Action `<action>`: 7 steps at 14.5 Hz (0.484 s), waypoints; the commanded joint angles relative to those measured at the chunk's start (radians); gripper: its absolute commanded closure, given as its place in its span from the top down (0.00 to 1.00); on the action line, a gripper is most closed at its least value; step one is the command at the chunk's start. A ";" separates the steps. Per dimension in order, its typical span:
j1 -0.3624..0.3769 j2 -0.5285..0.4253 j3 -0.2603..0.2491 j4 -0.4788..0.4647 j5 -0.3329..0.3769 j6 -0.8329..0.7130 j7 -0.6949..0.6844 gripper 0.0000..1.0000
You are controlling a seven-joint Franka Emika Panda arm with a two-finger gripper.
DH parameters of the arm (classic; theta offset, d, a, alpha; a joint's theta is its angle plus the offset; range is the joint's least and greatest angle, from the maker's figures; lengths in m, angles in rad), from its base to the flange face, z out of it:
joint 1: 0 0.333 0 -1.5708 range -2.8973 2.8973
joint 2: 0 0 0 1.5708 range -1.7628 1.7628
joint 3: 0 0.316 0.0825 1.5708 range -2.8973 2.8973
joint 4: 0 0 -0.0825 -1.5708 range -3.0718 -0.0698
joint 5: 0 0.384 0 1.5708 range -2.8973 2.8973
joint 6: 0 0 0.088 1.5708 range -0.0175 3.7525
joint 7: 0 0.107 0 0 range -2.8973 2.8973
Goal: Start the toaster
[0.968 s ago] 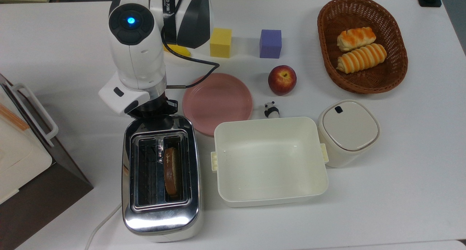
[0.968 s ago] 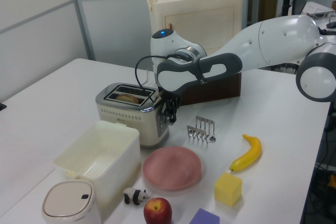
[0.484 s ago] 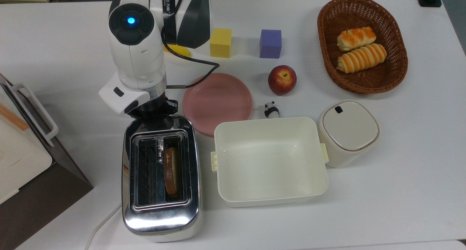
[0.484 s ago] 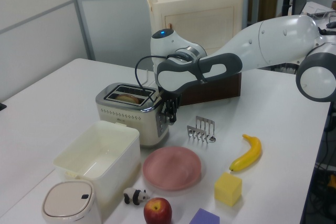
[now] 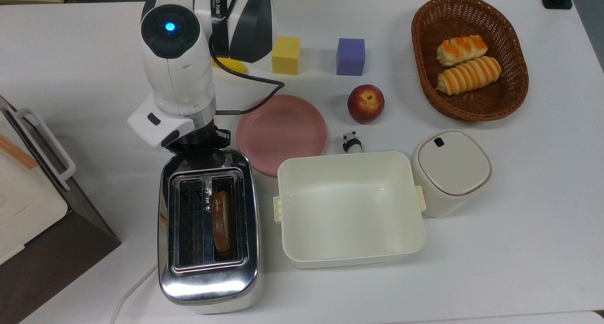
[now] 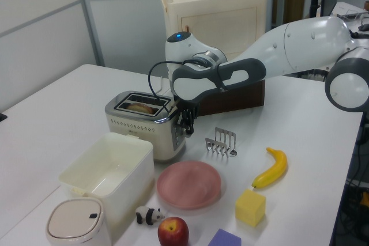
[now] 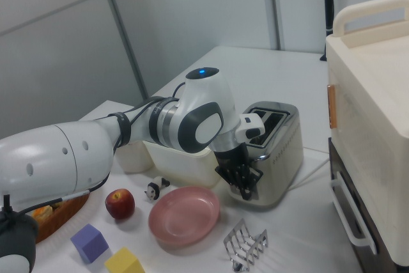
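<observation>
Toaster (image 5: 209, 229): chrome, two-slot, set on the white table (image 5: 519, 220) just beside the cream tub (image 5: 349, 208) at the top view's left; one bread slice (image 5: 222, 222) is seen in the slot nearer the tub. Gripper (image 7: 241, 180): pressed against the toaster's end face, pointing down; its fingers are together. Pink plate (image 5: 281, 131): near that end.

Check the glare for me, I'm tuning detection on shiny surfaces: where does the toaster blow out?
Top view: the toaster shows a bright white reflection along its chrome end nearest the bottom edge. Left view: its side looks evenly lit. Right view: the tool stands dark against the toaster's end face, no hotspot there.
</observation>
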 commanded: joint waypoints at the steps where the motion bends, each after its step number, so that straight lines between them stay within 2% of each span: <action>1: 0.006 0.013 -0.008 -0.035 -0.022 0.040 -0.009 0.00; 4: 0.004 0.002 -0.008 -0.028 -0.019 0.031 -0.007 0.00; 5: 0.004 -0.010 -0.008 -0.028 -0.014 0.030 -0.006 0.05; 7: 0.002 -0.036 -0.008 -0.029 -0.013 0.028 -0.004 0.26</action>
